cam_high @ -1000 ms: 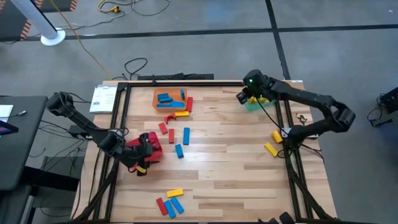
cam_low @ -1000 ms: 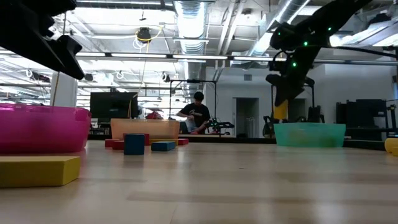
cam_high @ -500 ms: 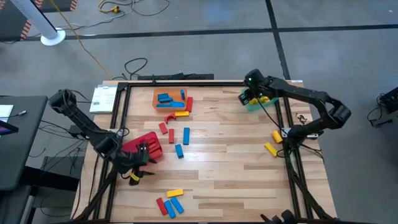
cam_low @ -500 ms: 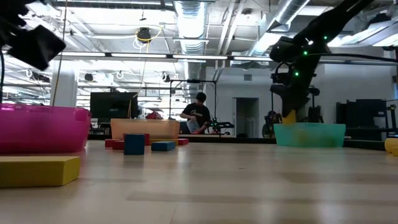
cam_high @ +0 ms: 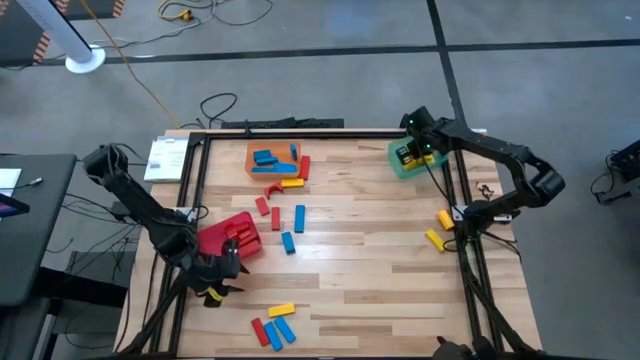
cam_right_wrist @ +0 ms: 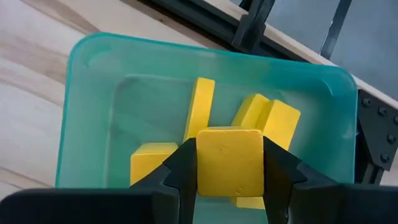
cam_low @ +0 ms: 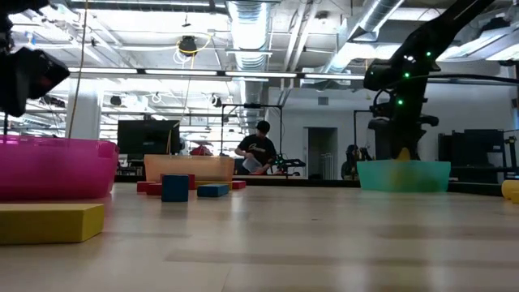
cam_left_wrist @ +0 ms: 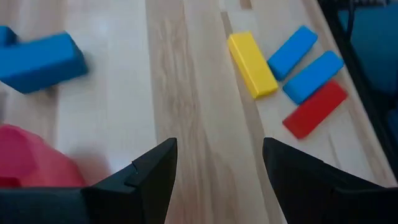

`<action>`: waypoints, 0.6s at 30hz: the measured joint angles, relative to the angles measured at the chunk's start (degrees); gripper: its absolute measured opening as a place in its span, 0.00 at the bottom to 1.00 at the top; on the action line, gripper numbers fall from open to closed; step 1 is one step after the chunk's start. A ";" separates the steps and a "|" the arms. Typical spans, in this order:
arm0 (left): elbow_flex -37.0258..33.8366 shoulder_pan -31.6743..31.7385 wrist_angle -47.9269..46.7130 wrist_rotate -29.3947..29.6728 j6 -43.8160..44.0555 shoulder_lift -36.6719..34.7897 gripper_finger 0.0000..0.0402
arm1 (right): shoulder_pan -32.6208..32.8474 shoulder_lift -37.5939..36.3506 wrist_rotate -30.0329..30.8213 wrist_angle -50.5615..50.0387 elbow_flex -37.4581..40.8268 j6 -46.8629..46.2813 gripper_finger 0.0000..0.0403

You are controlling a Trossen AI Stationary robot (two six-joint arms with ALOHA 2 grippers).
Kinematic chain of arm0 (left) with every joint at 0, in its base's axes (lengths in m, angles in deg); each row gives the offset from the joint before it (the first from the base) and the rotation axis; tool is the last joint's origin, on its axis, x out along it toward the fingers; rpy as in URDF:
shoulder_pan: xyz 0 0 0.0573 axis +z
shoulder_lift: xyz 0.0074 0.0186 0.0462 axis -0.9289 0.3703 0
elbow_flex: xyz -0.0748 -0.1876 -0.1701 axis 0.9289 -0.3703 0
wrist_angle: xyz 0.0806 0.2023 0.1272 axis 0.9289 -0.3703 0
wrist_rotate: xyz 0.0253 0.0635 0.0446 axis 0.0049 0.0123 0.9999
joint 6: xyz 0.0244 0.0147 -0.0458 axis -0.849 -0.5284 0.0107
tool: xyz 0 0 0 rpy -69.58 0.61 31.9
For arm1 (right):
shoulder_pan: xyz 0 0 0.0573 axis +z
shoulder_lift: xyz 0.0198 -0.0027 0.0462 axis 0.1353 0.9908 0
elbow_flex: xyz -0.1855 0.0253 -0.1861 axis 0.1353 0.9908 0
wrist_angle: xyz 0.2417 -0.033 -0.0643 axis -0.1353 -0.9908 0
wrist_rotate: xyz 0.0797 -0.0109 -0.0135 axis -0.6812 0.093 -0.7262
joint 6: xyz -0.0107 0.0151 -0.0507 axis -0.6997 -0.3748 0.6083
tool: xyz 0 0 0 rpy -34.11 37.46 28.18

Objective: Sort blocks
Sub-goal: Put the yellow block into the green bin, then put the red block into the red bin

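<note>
Right end effector [cam_right_wrist: 229, 163] at upper right, pinching a yellow block [cam_right_wrist: 229, 160] right over the green bin [cam_right_wrist: 87, 106]. Left end effector [cam_left_wrist: 217, 168] spread, empty, lower left.

Green bin [cam_low: 403, 174] contents hidden in low view by its frosted wall. Yellow block [cam_right_wrist: 229, 161] bottom edge visible between the fingers [cam_right_wrist: 180, 177] (right wrist view). Red bin [cam_left_wrist: 31, 158] mostly out of frame.
</note>
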 joint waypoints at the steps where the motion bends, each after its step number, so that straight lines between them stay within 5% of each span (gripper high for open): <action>1: -0.01 0.01 0.22 -0.56 -0.22 0.79 0.58 | -0.09 0.00 -0.06 -0.20 0.00 0.02 0.35; 18: -0.01 -0.01 16.40 -4.61 -9.83 6.01 0.58 | 1.13 -0.98 -2.59 -2.74 0.02 -0.59 0.63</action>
